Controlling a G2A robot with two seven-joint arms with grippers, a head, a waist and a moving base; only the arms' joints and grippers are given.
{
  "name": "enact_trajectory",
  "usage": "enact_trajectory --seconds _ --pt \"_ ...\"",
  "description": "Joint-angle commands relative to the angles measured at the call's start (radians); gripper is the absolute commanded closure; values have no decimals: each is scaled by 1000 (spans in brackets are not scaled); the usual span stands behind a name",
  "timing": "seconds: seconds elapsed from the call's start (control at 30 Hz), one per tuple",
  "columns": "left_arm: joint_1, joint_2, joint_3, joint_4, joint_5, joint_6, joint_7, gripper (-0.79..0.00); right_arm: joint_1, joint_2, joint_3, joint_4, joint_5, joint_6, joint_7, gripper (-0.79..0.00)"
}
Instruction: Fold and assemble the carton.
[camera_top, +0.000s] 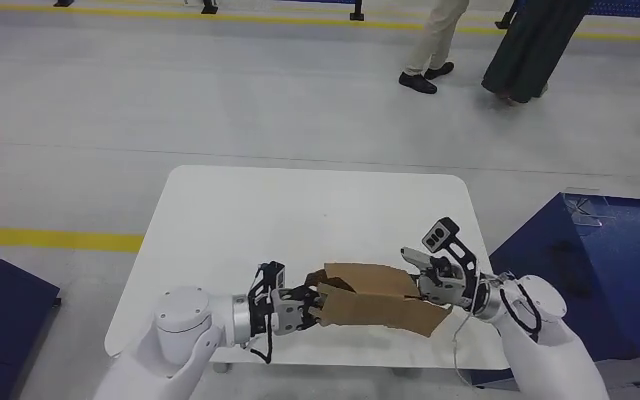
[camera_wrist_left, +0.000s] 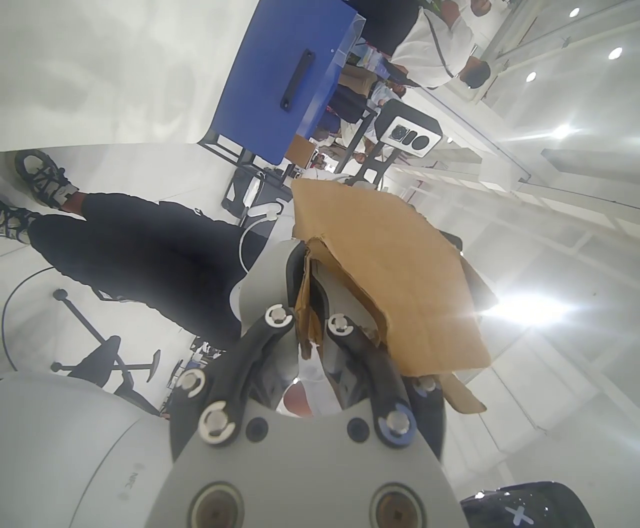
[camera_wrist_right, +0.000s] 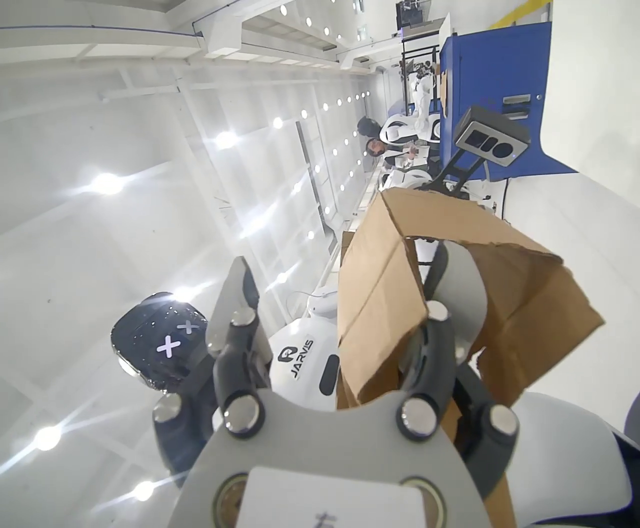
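Near table's (camera_top: 300, 210) 6 o'clock edge, carton (camera_top: 375, 295) looks light, bendy; left pincer (camera_wrist_left: 306, 282) clamps its 9 o'clock flap, right pincer (camera_wrist_right: 345, 285) wide astride 3 o'clock wall; grip near creases.

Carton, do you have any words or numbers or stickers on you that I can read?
Carton: none. The brown cardboard faces that show from above and from both wrist views are plain, with no words, numbers, labels or signs.
Its underside and the inner faces are hidden, so print there cannot be ruled out.
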Motion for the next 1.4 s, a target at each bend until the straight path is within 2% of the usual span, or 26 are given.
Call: enact_trajectory --seconds 0.0,0.3,0.33,0.37,0.4,0.57,0.6,0.63,0.67,1.2,1.37 --pt "-3 1 4 4 -1 0 1 0 4 2 -3 2 -7 10 12 -382" --pt "-15 4 18 14 -13 1 8 0 9 7 -20 10 6 76 61 -283" --pt "-17 4 19 16 -15 2 10 0 8 8 -24 7 2 81 67 -249" --pt "-19 5 22 17 -16 3 11 0 9 9 -26 5 -6 84 71 -169" --pt "-22 5 24 18 -15 4 12 0 10 10 -29 3 -17 84 75 0" --pt "-34 6 30 25 -13 1 23 0 16 12 -29 9 -24 78 67 0" --pt "-36 7 28 26 -12 -4 29 -71 16 12 -29 9 -24 78 67 0" --pt "-36 7 25 27 -13 -10 34 -363 16 12 -29 9 -24 78 67 0" --pt "-36 8 25 26 -13 -11 33 -785 16 12 -29 9 -24 78 67 0" --pt "-36 8 25 26 -13 -11 33 -785 16 12 -29 9 -24 78 67 0" --pt "-35 8 23 26 -11 -15 38 -785 -1 14 -4 -18 -38 8 33 0"
